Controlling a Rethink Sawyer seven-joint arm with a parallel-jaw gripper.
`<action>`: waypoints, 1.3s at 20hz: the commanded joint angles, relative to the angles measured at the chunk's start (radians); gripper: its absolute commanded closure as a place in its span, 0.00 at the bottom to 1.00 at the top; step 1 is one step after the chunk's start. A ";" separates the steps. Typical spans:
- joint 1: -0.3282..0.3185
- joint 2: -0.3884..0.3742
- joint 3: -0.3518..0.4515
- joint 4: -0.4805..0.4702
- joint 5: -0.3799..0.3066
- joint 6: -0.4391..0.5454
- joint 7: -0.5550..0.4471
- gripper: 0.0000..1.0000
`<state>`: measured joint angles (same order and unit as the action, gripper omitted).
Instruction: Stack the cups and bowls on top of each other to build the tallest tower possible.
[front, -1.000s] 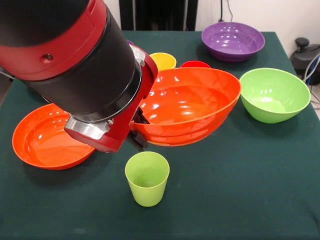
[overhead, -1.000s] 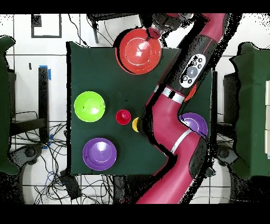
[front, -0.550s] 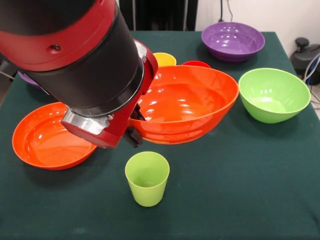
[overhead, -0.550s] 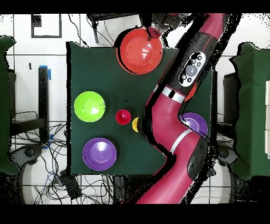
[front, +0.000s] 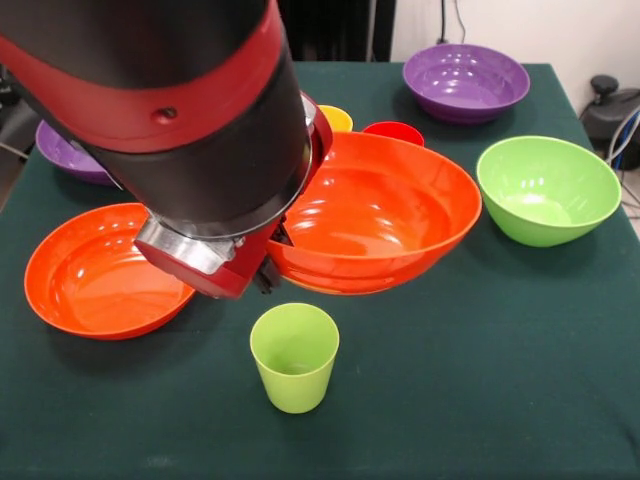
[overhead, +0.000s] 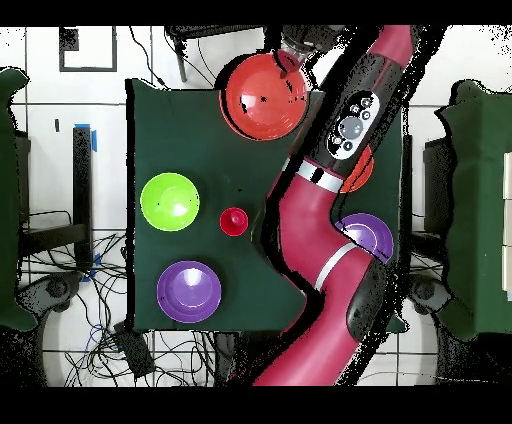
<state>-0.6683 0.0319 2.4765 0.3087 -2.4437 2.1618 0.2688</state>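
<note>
One wide shallow glossy orange plastic bowl (front: 375, 215) is held up at frame centre in the front view, tilted slightly, its lower rim above and behind the small light green tapered plastic cup (front: 294, 357) that stands upright and alone at lower centre. Judgement: bowl is light, stiff and slick, so a pinch on the thin rim is the only sensible hold, and it can swing or slip if moved fast; the cup is light and narrow-based and would tip under an off-centre load. The gripper (front: 270, 262) is mostly hidden behind the red and black arm (front: 190, 120); only dark tips show at the bowl's left rim, apparently clamped on it. The arm comes in from upper left, wrist angled down toward centre. Second orange bowl (front: 100, 275) lies at left on the dark green tablecloth (front: 500, 380), light green bowl (front: 545, 190) at right, purple bowl (front: 465, 80) upper right. Overhead shows the held bowl at top centre.
</note>
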 joint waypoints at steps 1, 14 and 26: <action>0.040 -0.028 -0.125 -0.158 -0.164 -0.055 0.138 1.00; 0.038 0.000 -0.019 -0.172 -0.301 -0.007 0.063 1.00; 0.010 0.048 0.204 -0.212 -0.455 0.037 0.103 1.00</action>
<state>-0.6593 0.0381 2.6204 0.2767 -2.7636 2.1614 0.2688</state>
